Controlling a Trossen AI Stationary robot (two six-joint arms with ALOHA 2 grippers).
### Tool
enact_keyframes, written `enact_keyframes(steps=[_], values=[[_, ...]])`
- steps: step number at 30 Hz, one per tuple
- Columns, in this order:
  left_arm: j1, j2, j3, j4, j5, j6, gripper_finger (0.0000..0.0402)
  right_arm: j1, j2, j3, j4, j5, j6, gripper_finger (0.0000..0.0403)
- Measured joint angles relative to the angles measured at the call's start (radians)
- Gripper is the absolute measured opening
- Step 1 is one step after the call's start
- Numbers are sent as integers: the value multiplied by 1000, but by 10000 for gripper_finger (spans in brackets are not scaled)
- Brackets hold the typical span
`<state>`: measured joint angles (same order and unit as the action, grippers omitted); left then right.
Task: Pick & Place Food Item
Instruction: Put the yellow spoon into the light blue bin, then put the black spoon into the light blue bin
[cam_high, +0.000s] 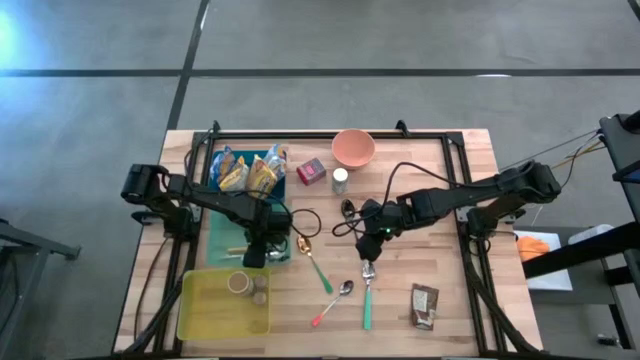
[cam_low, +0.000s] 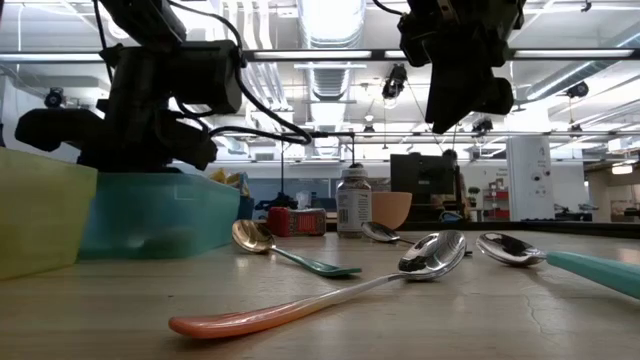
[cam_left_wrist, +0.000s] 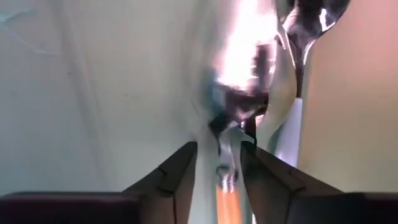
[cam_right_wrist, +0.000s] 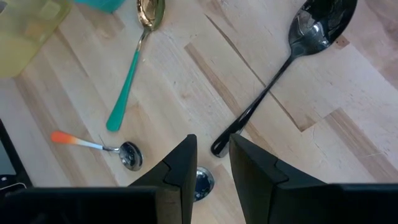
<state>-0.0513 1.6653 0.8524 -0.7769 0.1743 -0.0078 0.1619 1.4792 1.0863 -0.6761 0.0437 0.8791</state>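
A shiny metal spoon with an orange end lies on the floor of the teal tray (cam_high: 222, 235), near the tray's right wall. My left gripper (cam_left_wrist: 219, 149) (cam_high: 258, 245) points straight down over it. Its fingers stand a little apart on either side of the spoon's orange end. Snack packets (cam_high: 250, 172) lie in a dark blue bin behind the tray. My right gripper (cam_right_wrist: 212, 146) (cam_high: 372, 238) hangs above the middle of the table over the spoons. Its fingers are narrowly apart with nothing between them. My left gripper comes at the metal spoon from above, its fingers on either side of the orange end (cam_left_wrist: 227, 177). A gap shows beside one finger (cam_left_wrist: 183, 168). Whether the other finger touches the spoon, I cannot tell. The spoon rests on the tray's floor.
A yellow container (cam_high: 205, 315) holding small items sits at the near left. Several spoons lie on the wood: gold with a teal handle (cam_right_wrist: 134, 62), black (cam_right_wrist: 286, 68), orange-handled (cam_right_wrist: 99, 146). A pink bowl (cam_high: 353, 148), jar (cam_high: 340, 180) and red box (cam_high: 311, 172) stand farther back, and a brown packet (cam_high: 424, 305) lies near right.
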Motion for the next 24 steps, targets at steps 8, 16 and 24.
enact_keyframes(steps=[8,16,24], values=[[1,-12,-1,-6,-9,-26,184,0,0,0,0,0,0,93],[2,-14,18,-95,-11,-74,208,0,0,0,0,2,32,93],[8,-93,60,-87,-59,-131,208,-13,29,0,10,7,147,93]])
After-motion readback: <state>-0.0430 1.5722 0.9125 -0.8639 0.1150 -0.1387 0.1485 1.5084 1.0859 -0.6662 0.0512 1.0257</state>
